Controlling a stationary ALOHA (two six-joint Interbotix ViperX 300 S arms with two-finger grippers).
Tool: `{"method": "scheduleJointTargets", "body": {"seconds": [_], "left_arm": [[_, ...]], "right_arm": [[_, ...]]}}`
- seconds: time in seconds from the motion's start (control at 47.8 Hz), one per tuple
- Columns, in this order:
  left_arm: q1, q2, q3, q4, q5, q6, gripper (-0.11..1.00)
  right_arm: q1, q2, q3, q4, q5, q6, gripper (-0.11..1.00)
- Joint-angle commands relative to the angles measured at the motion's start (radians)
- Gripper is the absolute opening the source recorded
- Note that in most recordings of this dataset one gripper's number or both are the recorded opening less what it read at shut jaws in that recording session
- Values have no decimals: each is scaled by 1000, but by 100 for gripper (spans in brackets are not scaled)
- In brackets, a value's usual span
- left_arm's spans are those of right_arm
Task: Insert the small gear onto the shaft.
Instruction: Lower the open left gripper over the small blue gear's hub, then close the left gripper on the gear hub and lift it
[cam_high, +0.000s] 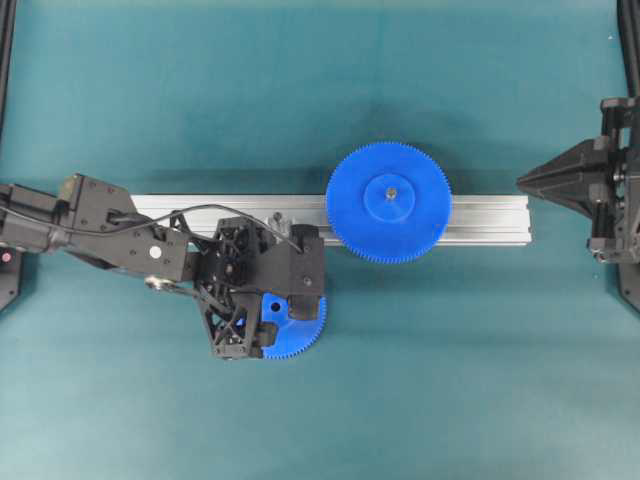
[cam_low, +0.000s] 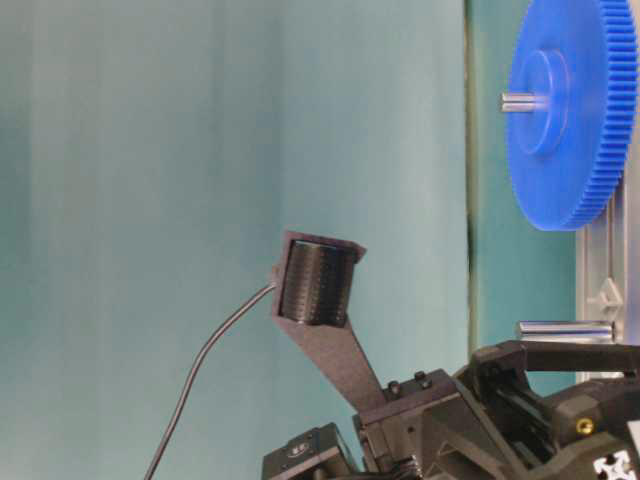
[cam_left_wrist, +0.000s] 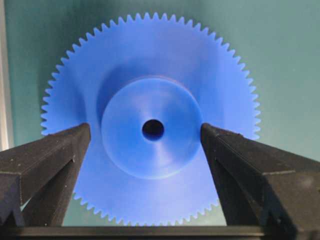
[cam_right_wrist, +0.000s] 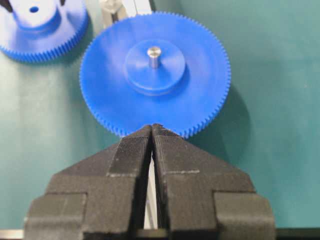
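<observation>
The small gear (cam_left_wrist: 125, 70) lies flat on the green mat, hub up, its dark centre hole facing the left wrist camera. My left gripper (cam_left_wrist: 145, 131) hangs over it, open, one finger on each side of the raised hub and close to it. From overhead the left gripper (cam_high: 280, 318) covers most of the small gear (cam_high: 305, 335). The shaft (cam_low: 565, 330) is a short grey pin near the rail, just beyond the left arm. My right gripper (cam_right_wrist: 152, 127) is shut and empty, parked at the right edge, pointing at the larger gear.
A larger blue gear (cam_high: 388, 203) sits on its own pin on the long aluminium rail (cam_high: 480, 220), which runs across the middle of the mat. A black cable loops over the left arm (cam_high: 110, 225).
</observation>
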Motion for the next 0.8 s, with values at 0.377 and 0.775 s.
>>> {"method": "scheduleJointTargets", "body": {"seconds": [0.377,0.775], "left_arm": [[-6,-12,-21,2,-5,-6,92],[-9,0,-28,2,-5,-11,92]], "right_arm": [[-3,-21,0,0,-3,11,11],[-3,-20,3,2,-5,11,11]]}}
